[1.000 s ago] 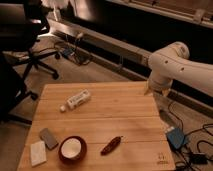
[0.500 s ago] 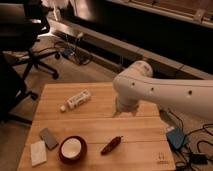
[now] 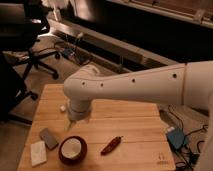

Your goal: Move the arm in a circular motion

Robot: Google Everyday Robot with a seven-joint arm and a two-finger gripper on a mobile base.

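The large glossy white arm [image 3: 135, 87] reaches in from the right across the wooden table [image 3: 135, 125]. Its rounded elbow sits over the table's left half and turns downward. The short white gripper [image 3: 73, 122] points down at the tabletop, just above the red bowl [image 3: 73, 149] and apart from it. A small white bottle [image 3: 63, 107] lies behind the arm, and only its end shows.
A red chili pepper [image 3: 111, 145] lies right of the bowl. A grey block [image 3: 48, 138] and a white block [image 3: 38, 152] lie at the front left. A blue box [image 3: 176, 137] with cables is on the floor at the right. Office chairs [image 3: 25, 35] stand at the left.
The arm has swung from the right side leftward and forward across the table. It now covers most of the white bottle, and the gripper hangs near the bowl.
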